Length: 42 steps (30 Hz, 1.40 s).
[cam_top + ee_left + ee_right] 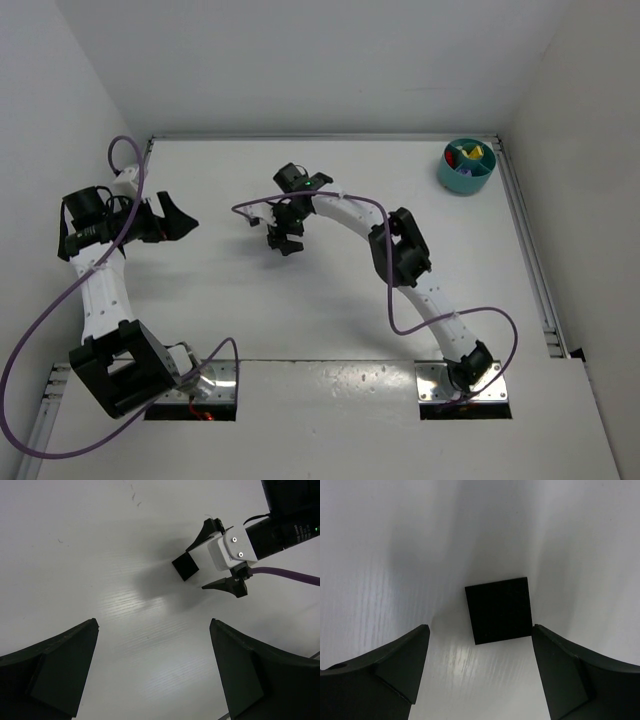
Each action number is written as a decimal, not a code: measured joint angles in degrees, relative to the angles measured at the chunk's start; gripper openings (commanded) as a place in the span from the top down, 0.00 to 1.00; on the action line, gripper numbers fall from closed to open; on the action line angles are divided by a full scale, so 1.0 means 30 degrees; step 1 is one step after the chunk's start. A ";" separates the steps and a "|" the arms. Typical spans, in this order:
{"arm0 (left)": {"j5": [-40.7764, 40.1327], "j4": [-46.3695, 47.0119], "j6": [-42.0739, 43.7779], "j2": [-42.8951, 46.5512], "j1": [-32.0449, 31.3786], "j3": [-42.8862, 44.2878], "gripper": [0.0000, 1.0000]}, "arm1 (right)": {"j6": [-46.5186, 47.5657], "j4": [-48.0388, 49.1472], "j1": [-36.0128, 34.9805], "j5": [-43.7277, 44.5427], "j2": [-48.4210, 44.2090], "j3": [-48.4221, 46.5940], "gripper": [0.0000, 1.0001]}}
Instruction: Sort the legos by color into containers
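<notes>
1. Worktop: white and flat, walled in white at the back and sides.
2. Dish: round, teal, at the far right corner of the worktop, well apart from both arms.
3. Legos: lie inside the dish. Yellow and red pieces show. They are too small here to tell which wedge holds which.
4. Left end effector: at the left side of the worktop and pointing toward the centre. Its fingers are spread wide, with nothing between them. Its own wrist view shows the two dark fingers at the bottom corners over bare worktop.
5. Right end effector: reaches to the middle of the worktop, pointing down. Its fingers stand well apart and grip nothing.
6. Black square: a flat dark piece lying on the worktop under the right end effector, between the lines of its two fingers. A gap shows only on the left side in its wrist view. In the left wrist view the same square sits just beside the right end effector's fingertips, within its shadow.
7. Cable: purple, looping out from the left arm. A second one runs along the right arm.
</notes>
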State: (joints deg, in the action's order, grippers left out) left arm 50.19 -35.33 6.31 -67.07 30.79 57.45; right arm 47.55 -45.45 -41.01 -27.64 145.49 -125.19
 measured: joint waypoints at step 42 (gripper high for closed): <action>0.0087 -0.0656 0.0772 -0.0146 0.0000 0.0000 0.00 | -0.1770 0.0998 0.0087 -0.1297 -0.2280 0.4947 0.21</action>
State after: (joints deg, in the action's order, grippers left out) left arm 50.46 -37.30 8.62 -67.51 30.79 57.45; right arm 42.24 -42.46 -40.75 -31.53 138.65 -110.34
